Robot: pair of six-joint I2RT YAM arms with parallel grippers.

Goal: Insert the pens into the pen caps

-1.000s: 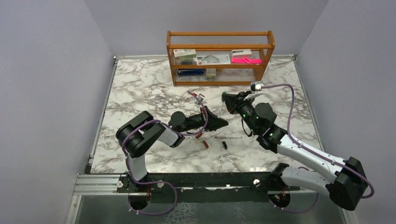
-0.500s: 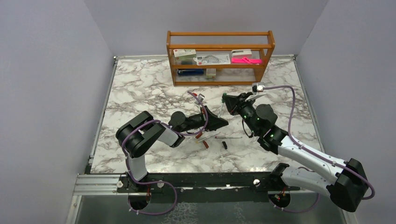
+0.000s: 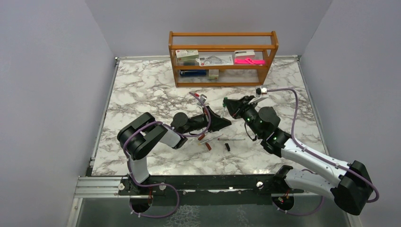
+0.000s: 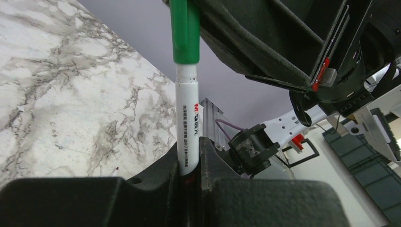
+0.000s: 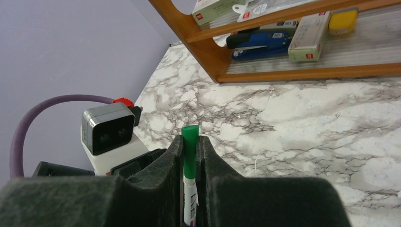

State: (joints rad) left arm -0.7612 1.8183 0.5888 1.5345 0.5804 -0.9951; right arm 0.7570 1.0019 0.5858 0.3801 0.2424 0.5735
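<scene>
Your left gripper (image 4: 190, 153) is clamping its black fingers narrowly on the lower barrel of a slim white plastic pen (image 4: 187, 118) with red and black print, holding it upright in the air. Your right gripper (image 5: 190, 147) is pinching, just as narrowly, the small green tube-shaped pen cap (image 5: 190, 142) from the side. In both wrist views the cap is sitting over the pen's upper end, a short white neck still showing between its rim and the barrel, so this first pairing is looking very nearly joined (it is not yet pressed fully home). The two grippers are meeting tip to tip above the middle of the white-and-grey marble tabletop (image 3: 142, 90). Just in front of them the rest of the work is lying loose: thin silvery-grey pens (image 3: 235, 139), two stubby red-brown caps (image 3: 202, 137) and a short black cap (image 3: 227, 146), all near one another and none looking mated. You are therefore looking at roughly one pen in progress and the others waiting. The orange-brown wooden shelf rack (image 3: 222, 47) at the far edge is playing no part.
</scene>
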